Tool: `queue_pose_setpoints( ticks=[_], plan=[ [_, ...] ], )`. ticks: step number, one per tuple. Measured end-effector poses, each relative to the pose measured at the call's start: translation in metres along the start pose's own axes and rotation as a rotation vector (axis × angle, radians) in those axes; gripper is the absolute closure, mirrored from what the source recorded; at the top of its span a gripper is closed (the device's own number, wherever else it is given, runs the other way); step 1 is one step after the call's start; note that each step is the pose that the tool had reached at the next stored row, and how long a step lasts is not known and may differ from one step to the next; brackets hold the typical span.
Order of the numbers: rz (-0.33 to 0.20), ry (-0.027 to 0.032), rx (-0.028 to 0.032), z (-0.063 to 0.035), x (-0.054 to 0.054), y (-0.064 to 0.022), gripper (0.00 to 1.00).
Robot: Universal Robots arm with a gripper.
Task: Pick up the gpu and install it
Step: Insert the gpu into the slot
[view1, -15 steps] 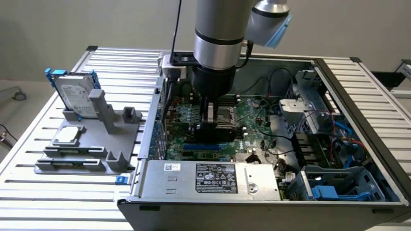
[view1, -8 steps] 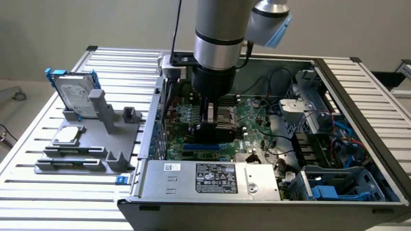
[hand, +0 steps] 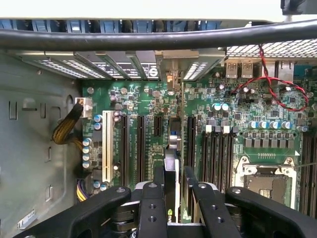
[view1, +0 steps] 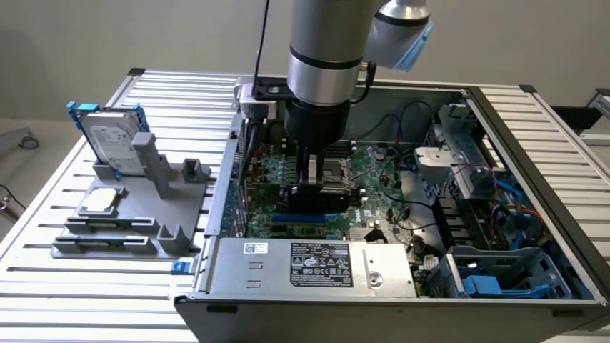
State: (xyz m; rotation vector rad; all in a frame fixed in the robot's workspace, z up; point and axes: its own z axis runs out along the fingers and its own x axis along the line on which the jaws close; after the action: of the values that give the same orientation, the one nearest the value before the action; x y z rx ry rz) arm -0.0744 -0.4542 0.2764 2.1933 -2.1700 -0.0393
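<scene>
The end effector (hand: pixel 173 174) is clamping the gpu (hand: pixel 171 196) between its two black fingers (hand: pixel 151 201). It is holding the card edge-on, so the thin board and its dark shroud are running straight out from between the jaws. The card is standing over the green motherboard (hand: pixel 148 99) in line with the row of long black expansion slots (hand: pixel 140 148), with slots lying on both sides of it and a white slot (hand: pixel 107 146) further off. Whether its lower edge is already sitting in a slot cannot be told. The open processor socket (hand: pixel 265 181) is lying on the same board, apart from the card.

In the exterior view, the arm (view1: pixel 324 50) is reaching straight down into the open computer case (view1: pixel 519 136), behind the labelled power supply (view1: pixel 315 264). The case is resting on the slatted metal tabletop (view1: pixel 57 286). Toward the exterior view's left, a grey fixture (view1: pixel 143 214) is sitting beside the case, carrying an upright hard drive (view1: pixel 110 139) in a blue frame and a small square processor chip (view1: pixel 102 202).
</scene>
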Motion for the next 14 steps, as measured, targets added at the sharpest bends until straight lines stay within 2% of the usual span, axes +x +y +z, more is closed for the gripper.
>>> queue_pose_setpoints(
  ticks=[14],
  plan=[
    [0.003,-0.0005,-0.0046,0.0047,0.002,-0.0002,0.73]
  ],
)
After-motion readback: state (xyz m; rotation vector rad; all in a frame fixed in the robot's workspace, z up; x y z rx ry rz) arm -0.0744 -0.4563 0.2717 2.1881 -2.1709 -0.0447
